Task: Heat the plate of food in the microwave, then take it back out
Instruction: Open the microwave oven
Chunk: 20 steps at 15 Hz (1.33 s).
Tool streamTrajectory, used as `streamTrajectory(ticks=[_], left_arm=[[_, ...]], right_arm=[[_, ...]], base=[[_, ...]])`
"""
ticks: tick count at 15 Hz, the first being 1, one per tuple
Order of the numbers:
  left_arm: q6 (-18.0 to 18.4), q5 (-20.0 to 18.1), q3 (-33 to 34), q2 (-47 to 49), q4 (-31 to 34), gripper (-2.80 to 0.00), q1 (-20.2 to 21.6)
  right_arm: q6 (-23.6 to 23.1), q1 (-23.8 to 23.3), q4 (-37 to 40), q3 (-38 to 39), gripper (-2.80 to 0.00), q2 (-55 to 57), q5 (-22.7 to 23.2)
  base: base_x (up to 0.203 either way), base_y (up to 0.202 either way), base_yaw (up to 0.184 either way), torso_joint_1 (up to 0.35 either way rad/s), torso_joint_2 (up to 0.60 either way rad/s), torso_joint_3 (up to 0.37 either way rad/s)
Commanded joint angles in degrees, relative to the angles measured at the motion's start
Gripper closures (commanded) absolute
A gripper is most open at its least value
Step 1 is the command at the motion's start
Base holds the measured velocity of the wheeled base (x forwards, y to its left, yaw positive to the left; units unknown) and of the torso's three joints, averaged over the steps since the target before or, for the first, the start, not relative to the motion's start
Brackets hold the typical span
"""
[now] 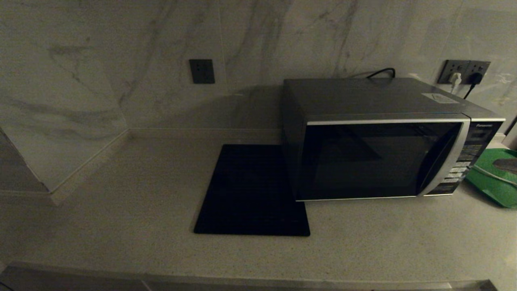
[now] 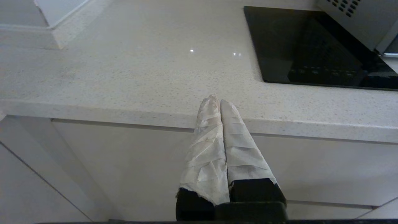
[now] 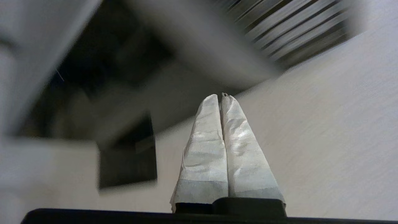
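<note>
The microwave (image 1: 379,157) stands on the counter at the right with its dark glass door shut; nothing shows through the glass. The plate of food is out of view. Neither arm appears in the head view. My left gripper (image 2: 217,99) is shut and empty, parked low in front of the counter's front edge, left of the microwave's corner (image 2: 357,21). My right gripper (image 3: 221,96) is shut and empty too, hanging over the counter close to the blurred microwave (image 3: 199,62).
A flat black mat (image 1: 252,190) lies left of the microwave, partly under it. A green tray (image 1: 494,182) sits at the far right with a grey shape on it, cut by the frame edge. Marble walls close the back and left; wall sockets (image 1: 464,72) hold plugs.
</note>
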Motion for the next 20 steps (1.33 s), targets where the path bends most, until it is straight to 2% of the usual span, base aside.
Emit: streamTrajectory(ticks=[1, 4, 5, 7, 10, 13, 20], left_arm=[[0.0, 0.0, 0.0, 0.0, 0.0, 0.0, 0.0], [0.0, 0.0, 0.0, 0.0, 0.0, 0.0, 0.0], [0.0, 0.0, 0.0, 0.0, 0.0, 0.0, 0.0], [0.0, 0.0, 0.0, 0.0, 0.0, 0.0, 0.0], [0.0, 0.0, 0.0, 0.0, 0.0, 0.0, 0.0], [0.0, 0.0, 0.0, 0.0, 0.0, 0.0, 0.0], [0.0, 0.0, 0.0, 0.0, 0.0, 0.0, 0.0]], right_arm=[[-1.3, 14.0, 10.3, -1.4, 0.0, -10.1, -14.1], [-2.3, 32.9, 17.5, -5.1, 0.0, -12.7, -35.3], [-2.5, 38.2, 19.4, -7.3, 0.0, -12.5, -42.2], [-2.7, 45.9, 23.1, -13.4, 0.0, -10.4, -52.4], [-2.8, 54.6, 25.3, -17.7, 0.0, -7.6, -59.4], [-3.0, 60.0, 25.5, -22.0, 0.0, -2.3, -65.0], [-3.1, 67.1, 25.5, -31.5, 0.0, 7.8, -68.2]], base=[[0.0, 0.0, 0.0, 0.0, 0.0, 0.0], [0.0, 0.0, 0.0, 0.0, 0.0, 0.0], [0.0, 0.0, 0.0, 0.0, 0.0, 0.0], [0.0, 0.0, 0.0, 0.0, 0.0, 0.0], [0.0, 0.0, 0.0, 0.0, 0.0, 0.0], [0.0, 0.0, 0.0, 0.0, 0.0, 0.0], [0.0, 0.0, 0.0, 0.0, 0.0, 0.0]])
